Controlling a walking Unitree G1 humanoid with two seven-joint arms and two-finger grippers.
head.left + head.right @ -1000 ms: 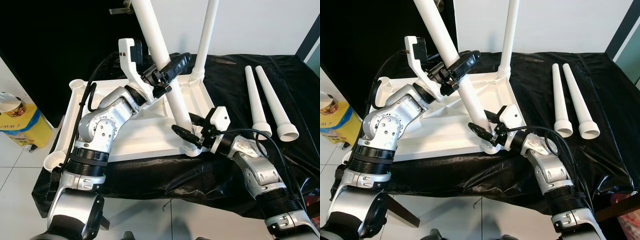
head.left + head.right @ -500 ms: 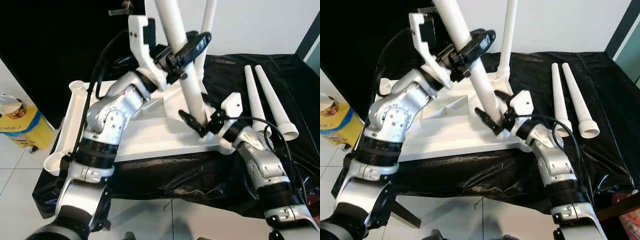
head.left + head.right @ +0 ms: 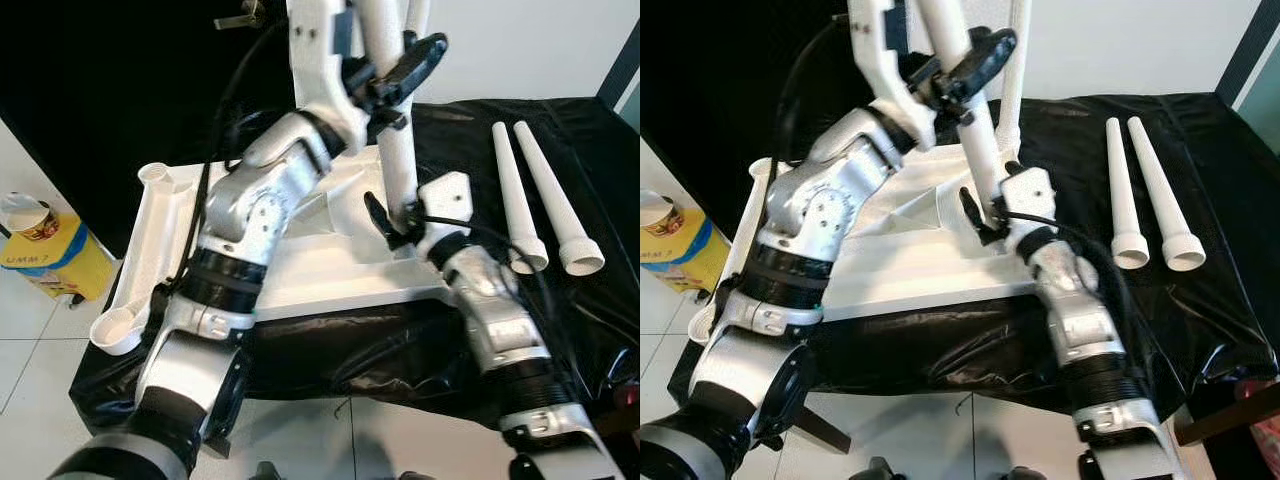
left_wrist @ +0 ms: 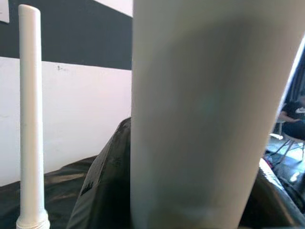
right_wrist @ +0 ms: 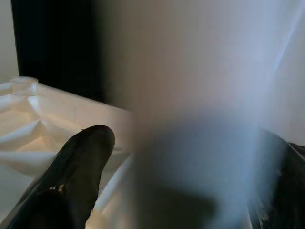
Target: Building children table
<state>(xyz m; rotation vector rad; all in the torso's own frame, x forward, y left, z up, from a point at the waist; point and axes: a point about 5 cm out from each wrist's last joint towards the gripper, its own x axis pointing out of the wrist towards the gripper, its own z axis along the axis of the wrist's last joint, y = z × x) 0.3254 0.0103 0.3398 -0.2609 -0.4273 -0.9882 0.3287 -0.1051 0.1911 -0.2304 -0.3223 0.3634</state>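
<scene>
Two loose legs (image 3: pixel 540 200) lie right of the upturned tabletop (image 3: pixel 320 270).

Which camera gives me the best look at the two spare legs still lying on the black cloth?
The right eye view: both spare legs lie whole, side by side, on the black cloth. The left eye view shows them too, nearer its edge.

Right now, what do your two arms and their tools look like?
Both arms are silver metal with ribbed black rings at the joints and black cables looped alongside. Each wrist carries a white angular housing. The left tool and right tool each have two long black fingers.
</scene>
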